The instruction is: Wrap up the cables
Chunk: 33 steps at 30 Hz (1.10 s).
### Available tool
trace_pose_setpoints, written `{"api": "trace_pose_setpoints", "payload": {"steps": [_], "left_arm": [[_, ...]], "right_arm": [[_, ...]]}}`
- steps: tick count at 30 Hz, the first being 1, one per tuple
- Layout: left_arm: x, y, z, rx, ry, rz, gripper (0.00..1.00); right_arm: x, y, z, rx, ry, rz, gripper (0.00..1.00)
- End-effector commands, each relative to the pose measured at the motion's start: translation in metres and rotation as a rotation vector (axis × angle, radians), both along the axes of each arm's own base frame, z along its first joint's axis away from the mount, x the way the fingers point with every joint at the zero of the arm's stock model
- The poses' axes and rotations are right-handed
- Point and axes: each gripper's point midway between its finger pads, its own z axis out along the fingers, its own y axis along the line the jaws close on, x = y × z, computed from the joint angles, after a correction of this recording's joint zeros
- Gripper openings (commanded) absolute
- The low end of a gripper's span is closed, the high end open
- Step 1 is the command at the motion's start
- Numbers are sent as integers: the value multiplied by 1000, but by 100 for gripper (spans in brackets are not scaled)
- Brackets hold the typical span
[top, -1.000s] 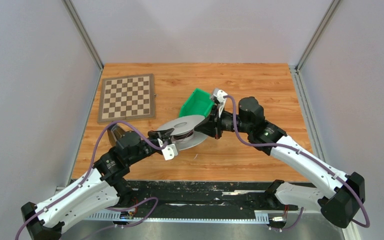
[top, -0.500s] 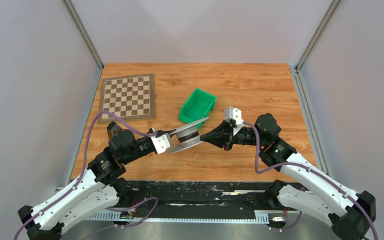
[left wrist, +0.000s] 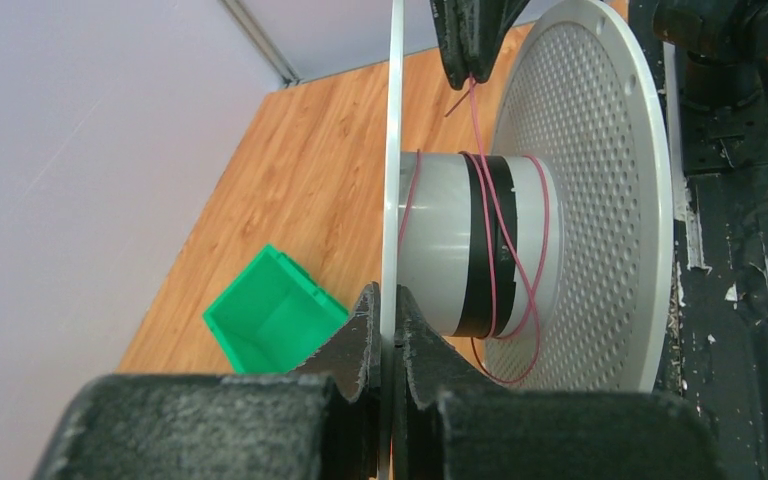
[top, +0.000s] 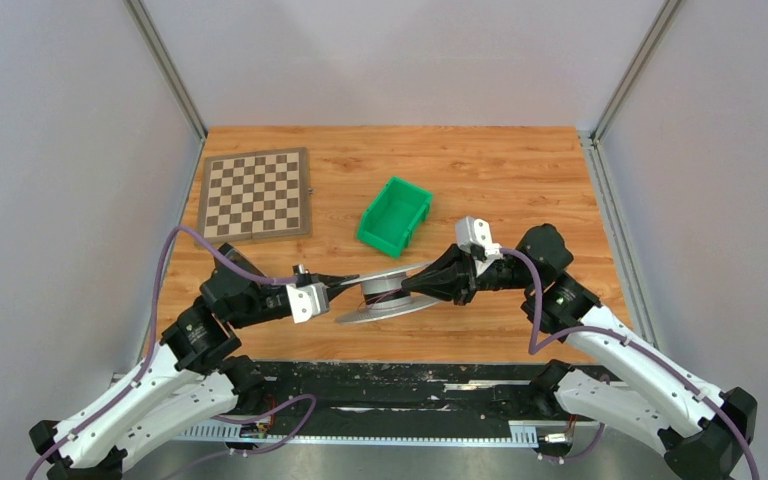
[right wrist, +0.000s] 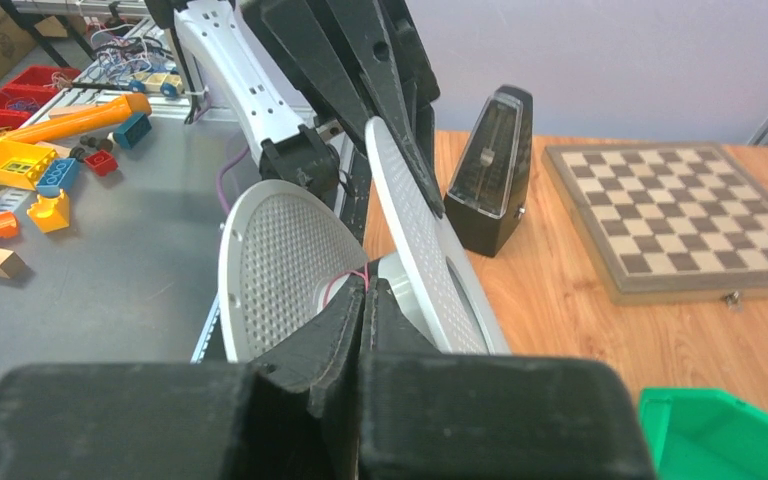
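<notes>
Tension mattered: your left pincer (top: 348, 284) clamped the rim of the spool (top: 390, 303) over the worktop (top: 520, 180), your right pincer (top: 407, 288) pinched the pink cable (left wrist: 491, 260), so you needed taut, even turns.

The spool (left wrist: 580, 190) looks matt pale grey plastic, one disc dimpled all over; the cable (left wrist: 489, 250) a thin smooth pink strand; left gripper (left wrist: 385, 297) rough grainy black plastic; table (top: 520, 170) varnished wood; bin (top: 393, 215) glossy green plastic
</notes>
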Motion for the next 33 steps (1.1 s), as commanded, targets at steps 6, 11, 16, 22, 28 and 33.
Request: {"api": "trace_pose_setpoints", "payload": {"steps": [6,11,16,22,28,33], "left_arm": [[-7,-8,75,-293,-36,-43,0],[-11,-12,84,-407,47,-73,0],[-15,-12,99,-484,61,-95,0],[-10,-10,101,-509,55,-69,0],[-5,-7,101,-522,56,-36,0],[1,-3,99,-523,55,2,0]], "right_arm": [[-16,-5,18,155,-47,48,0],[-22,-10,29,264,-80,49,0],[-25,-9,26,251,-110,70,0],[-34,-12,28,253,-111,115,0],[-24,-9,20,224,-53,61,0],[-16,-8,2,165,-12,16,6]]}}
